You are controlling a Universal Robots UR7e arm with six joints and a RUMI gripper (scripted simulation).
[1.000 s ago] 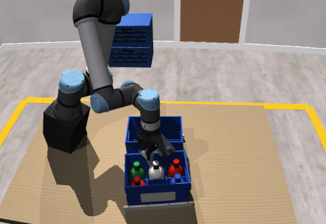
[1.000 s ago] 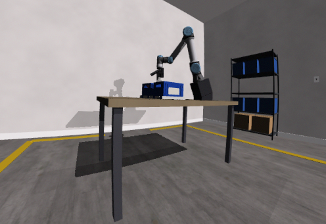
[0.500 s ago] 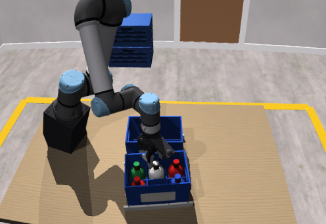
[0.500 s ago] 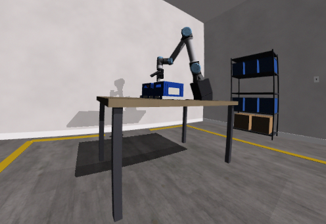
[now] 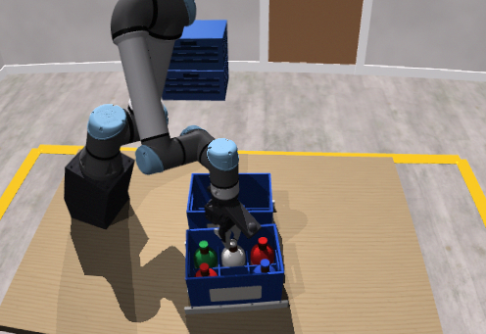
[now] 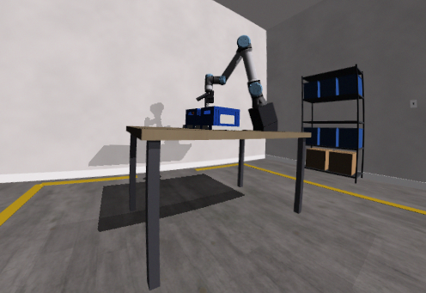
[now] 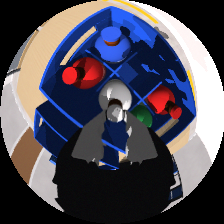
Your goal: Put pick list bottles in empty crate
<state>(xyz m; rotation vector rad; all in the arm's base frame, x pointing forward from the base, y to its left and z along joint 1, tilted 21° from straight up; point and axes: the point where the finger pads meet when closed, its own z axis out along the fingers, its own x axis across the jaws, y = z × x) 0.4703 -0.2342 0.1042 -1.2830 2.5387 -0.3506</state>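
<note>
Bottles: two red [image 5: 263, 251], three others.

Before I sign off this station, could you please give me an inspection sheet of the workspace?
Surface: wooden table, bearing two blue crates.
Job's things: full crate holds a white bottle, a green bottle, a blue bottle and two red bottles; empty crate behind it; pick list not made out.
Clutter: nothing seen.
Grippers: hand closed on the white bottle's neck.
Cables: nothing seen.
Surroundings: shelf rack, brown door, yellow floor line.
</note>
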